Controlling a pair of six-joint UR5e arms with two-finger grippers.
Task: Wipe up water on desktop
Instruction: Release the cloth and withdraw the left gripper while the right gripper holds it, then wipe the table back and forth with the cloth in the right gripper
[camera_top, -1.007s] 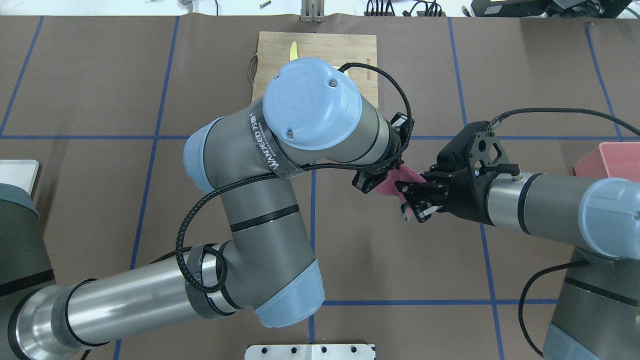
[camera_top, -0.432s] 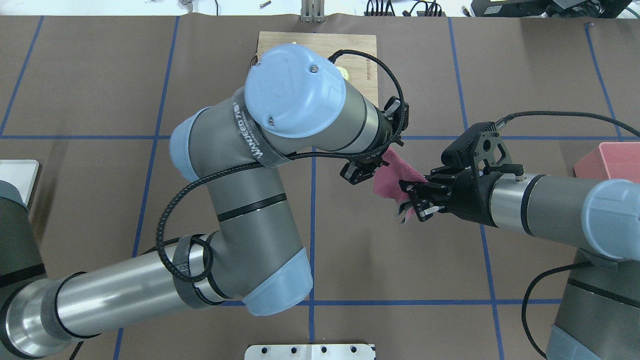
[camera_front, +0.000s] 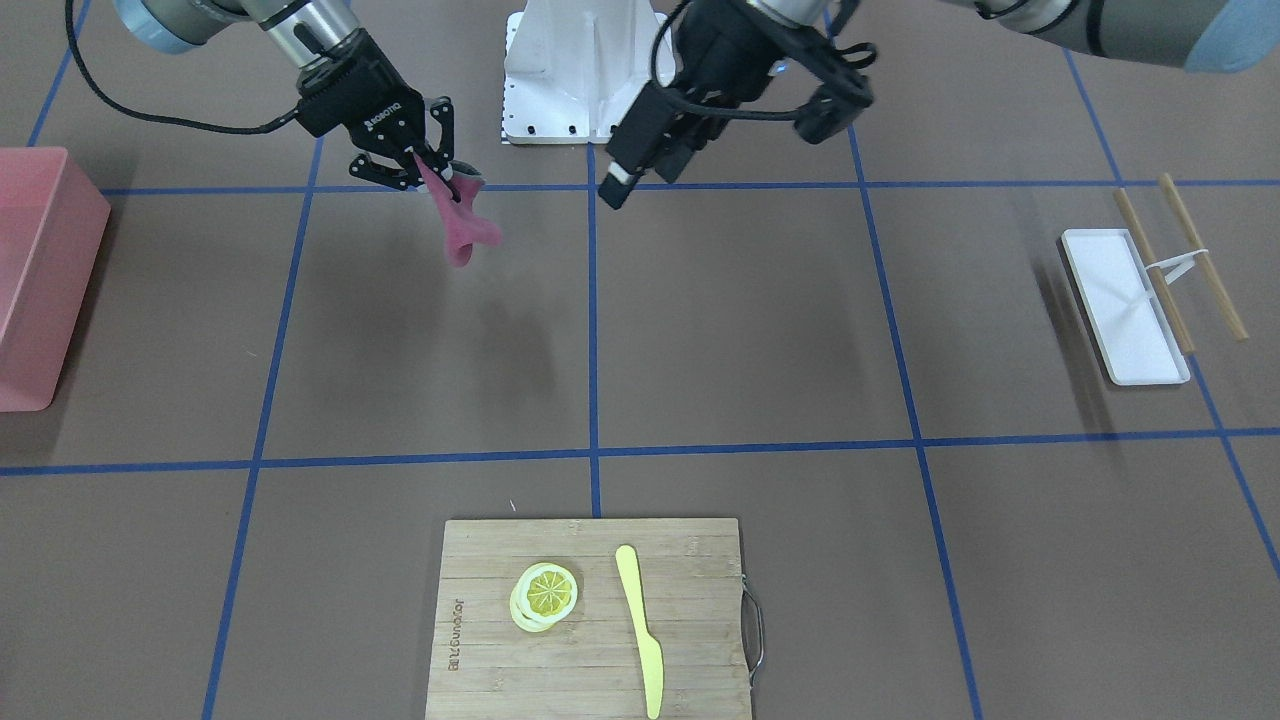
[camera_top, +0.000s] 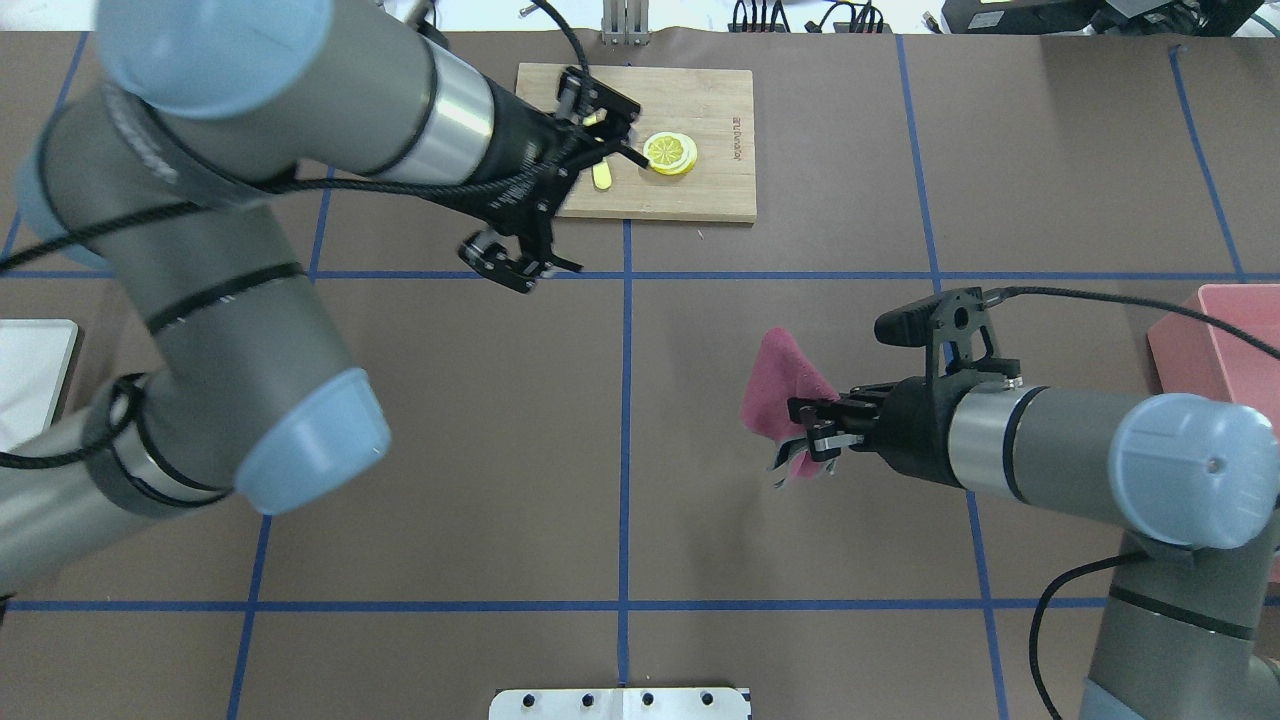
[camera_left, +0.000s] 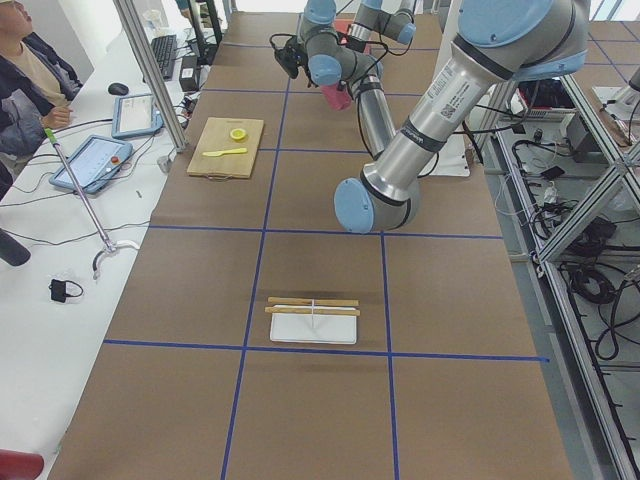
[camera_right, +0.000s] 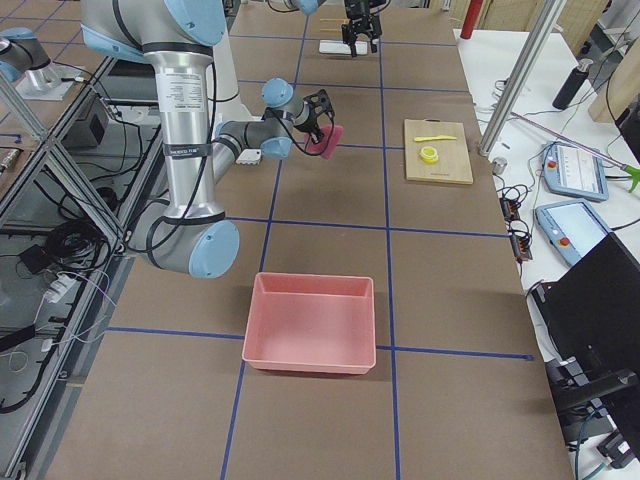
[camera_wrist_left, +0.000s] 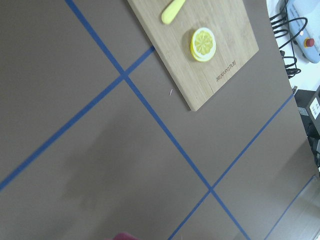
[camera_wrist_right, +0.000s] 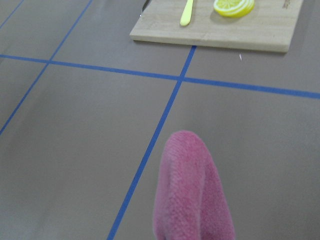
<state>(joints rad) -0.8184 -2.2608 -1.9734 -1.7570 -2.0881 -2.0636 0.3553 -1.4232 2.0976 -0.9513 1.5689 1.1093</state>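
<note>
The brown desktop (camera_top: 450, 450) with blue tape lines fills every view; I cannot make out any water on it. My right gripper (camera_top: 800, 440) is shut on a pink cloth (camera_top: 775, 385) and holds it above the desktop, right of the centre line. In the front-facing view the cloth (camera_front: 455, 225) hangs down from that gripper (camera_front: 420, 170). It fills the bottom of the right wrist view (camera_wrist_right: 192, 190). My left gripper (camera_top: 610, 130) is open and empty, raised high over the middle of the desktop, well apart from the cloth. It also shows in the front-facing view (camera_front: 640, 170).
A bamboo cutting board (camera_top: 700, 195) at the far middle carries a lemon slice (camera_top: 670, 152) and a yellow knife (camera_top: 602, 175). A pink bin (camera_top: 1230, 330) stands at the right edge. A white tray with chopsticks (camera_front: 1125, 310) lies on my left side.
My left gripper has let go of the pink cloth and swung up and away to the left, over the bare desktop. The right gripper keeps the cloth and has drawn back slightly.
</note>
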